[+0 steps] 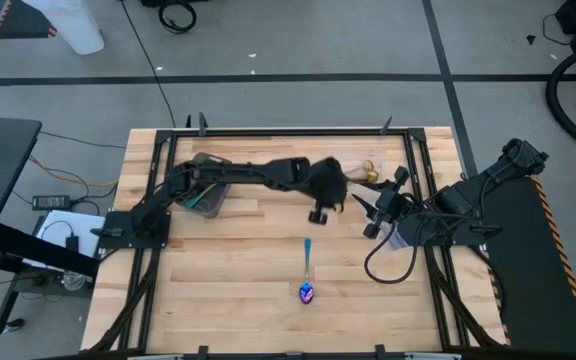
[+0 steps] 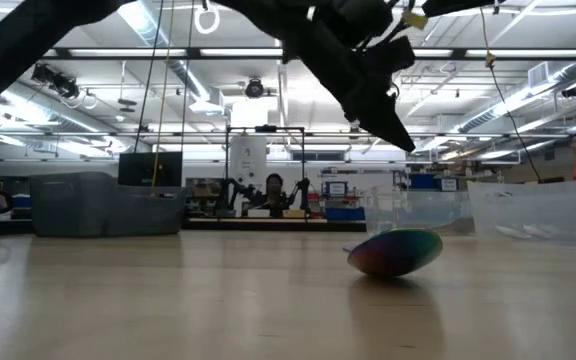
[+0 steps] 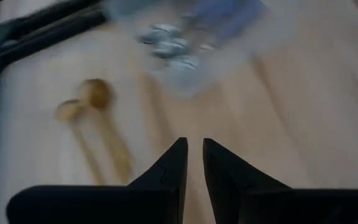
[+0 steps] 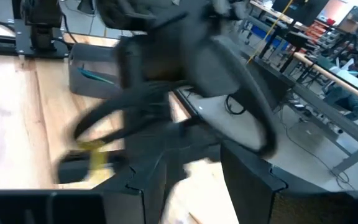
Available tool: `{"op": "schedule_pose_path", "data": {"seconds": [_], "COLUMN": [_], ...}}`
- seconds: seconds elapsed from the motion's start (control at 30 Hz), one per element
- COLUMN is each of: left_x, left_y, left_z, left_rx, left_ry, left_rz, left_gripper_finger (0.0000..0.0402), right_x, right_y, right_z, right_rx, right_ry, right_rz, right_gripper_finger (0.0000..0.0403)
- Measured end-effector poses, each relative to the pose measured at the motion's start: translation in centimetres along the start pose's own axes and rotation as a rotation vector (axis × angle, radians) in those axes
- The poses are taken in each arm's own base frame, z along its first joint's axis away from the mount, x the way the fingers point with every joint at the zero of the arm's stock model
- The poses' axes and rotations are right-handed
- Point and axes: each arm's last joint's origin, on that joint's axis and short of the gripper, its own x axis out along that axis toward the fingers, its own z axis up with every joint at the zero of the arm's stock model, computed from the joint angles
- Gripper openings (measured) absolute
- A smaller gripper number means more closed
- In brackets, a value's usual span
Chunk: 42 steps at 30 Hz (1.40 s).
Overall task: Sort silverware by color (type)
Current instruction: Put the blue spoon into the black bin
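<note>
On the left of the wooden worktop (image 1: 248, 250) a dark grey tray (image 1: 206, 200) sits under the left arm's forearm, with a teal handle showing in it in the right wrist view. That arm stretches across the worktop, and its bulk fills most of the right wrist view, blocking the things beyond it. Alone near the front middle lies an iridescent spoon (image 1: 307, 278), purple-blue bowl toward the front edge and teal handle pointing back; in the low view its bowl (image 2: 395, 251) rests on the wood in front of clear plastic containers (image 2: 538, 212). The left hand (image 1: 320, 212) hangs above the worktop just behind that spoon, its fingers (image 3: 171, 169) nearly pressed together with a thin gap and nothing between them. Past it lie two gold spoons (image 3: 95, 118) in a clear container, and another holding silver spoons (image 3: 169, 46). The right hand (image 1: 370, 212) hovers by the right rail near the gold spoons (image 1: 366, 172), fingers (image 4: 244, 168) spread and empty.
</note>
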Motion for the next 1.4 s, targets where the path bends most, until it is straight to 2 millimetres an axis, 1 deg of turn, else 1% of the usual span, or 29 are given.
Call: {"op": "schedule_pose_path", "data": {"seconds": [0.13,0.33,0.57,0.73,0.93,1.03,1.17,1.27,1.4], "left_x": [-0.1,-0.4,-0.9,-1.0,-1.2,-1.2,-1.2,-1.2,-1.1], "left_y": [-2.9,-5.9,-9.3,-11.5,-12.8,-12.9,-13.1,-13.1,-13.0], "left_z": [0.0,-0.3,-0.2,0.1,0.5,0.5,0.5,0.4,0.4], "left_rx": [0.122,0.216,0.295,0.360,0.382,0.379,0.364,0.362,0.342], "left_ry": [0.095,0.218,0.296,0.295,0.288,0.290,0.300,0.305,0.309], "left_rz": [-0.090,-0.194,-0.283,-0.322,-0.335,-0.337,-0.341,-0.342,-0.334], "left_gripper_finger": [0.0059,0.0059,0.0059,0.0059,0.0060,0.0068,0.0102,0.0131,0.0152], "right_x": [0.0,0.0,0.0,0.0,0.0,0.0,-0.2,-0.6,-0.7], "right_y": [0.0,0.2,0.2,0.3,0.3,0.5,0.7,1.0,1.2], "right_z": [0.0,0.2,0.2,0.3,0.3,0.4,0.5,0.4,0.4], "right_rx": [0.006,0.026,0.002,0.001,0.007,0.006,0.007,0.012,0.015], "right_ry": [-0.001,-0.004,-0.006,-0.006,-0.003,-0.006,-0.010,0.009,0.010], "right_rz": [0.009,0.042,0.043,0.049,0.076,0.107,0.162,0.254,0.276], "right_gripper_finger": [0.0162,0.0162,0.0161,0.0161,0.0162,0.0162,0.0162,0.0162,0.0162]}}
